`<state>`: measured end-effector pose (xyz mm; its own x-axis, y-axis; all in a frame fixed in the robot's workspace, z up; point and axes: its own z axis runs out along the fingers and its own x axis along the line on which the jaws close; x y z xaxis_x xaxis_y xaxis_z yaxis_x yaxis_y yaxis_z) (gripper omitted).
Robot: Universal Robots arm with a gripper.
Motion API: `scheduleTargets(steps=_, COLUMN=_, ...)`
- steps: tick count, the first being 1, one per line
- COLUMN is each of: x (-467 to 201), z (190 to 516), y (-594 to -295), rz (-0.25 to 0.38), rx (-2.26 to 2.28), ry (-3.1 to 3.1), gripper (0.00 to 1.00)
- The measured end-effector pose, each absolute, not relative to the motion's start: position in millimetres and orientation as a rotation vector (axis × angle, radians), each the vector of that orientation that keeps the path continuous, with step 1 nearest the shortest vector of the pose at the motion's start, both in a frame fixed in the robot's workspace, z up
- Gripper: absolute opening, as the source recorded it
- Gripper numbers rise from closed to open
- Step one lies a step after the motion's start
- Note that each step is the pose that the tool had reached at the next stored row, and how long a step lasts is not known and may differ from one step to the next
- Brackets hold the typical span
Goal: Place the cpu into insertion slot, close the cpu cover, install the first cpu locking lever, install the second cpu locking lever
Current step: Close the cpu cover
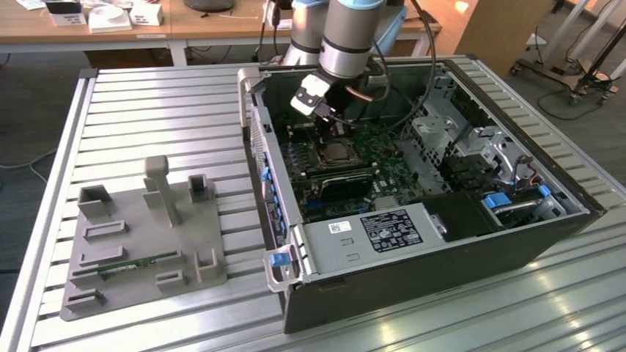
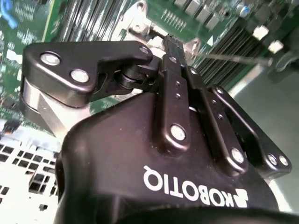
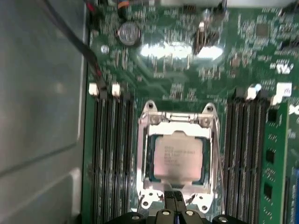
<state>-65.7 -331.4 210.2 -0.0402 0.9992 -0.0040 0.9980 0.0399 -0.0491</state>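
The silvery square cpu (image 3: 177,156) lay flat, framed by the thin metal cpu cover (image 3: 143,154). The glossy black gripper (image 3: 175,197) hung at its edge, jaws pinched together and empty.

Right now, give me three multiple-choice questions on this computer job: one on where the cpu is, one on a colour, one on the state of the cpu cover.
1. Where is the cpu?
A) on the grey stand outside the case
B) in the insertion slot
C) among the memory slots

2. What colour is the circuit board?
A) blue
B) red
C) green

3. How is the cpu cover?
A) standing up on its hinge
B) lying flat around the cpu
C) taken out of the case

Answers:
1 B: in the first wrist view the silvery cpu sits squarely inside the insertion slot.
2 C: the circuit board is green all round the insertion slot.
3 B: the cpu cover frames the cpu, which shows through its opening.
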Motion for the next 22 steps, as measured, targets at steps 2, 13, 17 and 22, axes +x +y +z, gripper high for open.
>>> scheduleTargets(steps=2, x=-67.1, z=206.5, y=-331.4, rz=0.059, rx=-2.153, ry=-2.244, gripper=0.1)
scheduleTargets(steps=13, x=-67.4, z=204.6, y=-330.9, rz=0.052, rx=-2.148, ry=-2.244, gripper=0.1)
scheduleTargets(steps=17, x=-67.4, z=200.9, y=-330.9, rz=0.043, rx=-2.144, ry=-2.24, gripper=0.1)
scheduleTargets(steps=22, x=-67.3, z=204.4, y=-330.7, rz=0.043, rx=-2.141, ry=-2.241, gripper=0.1)
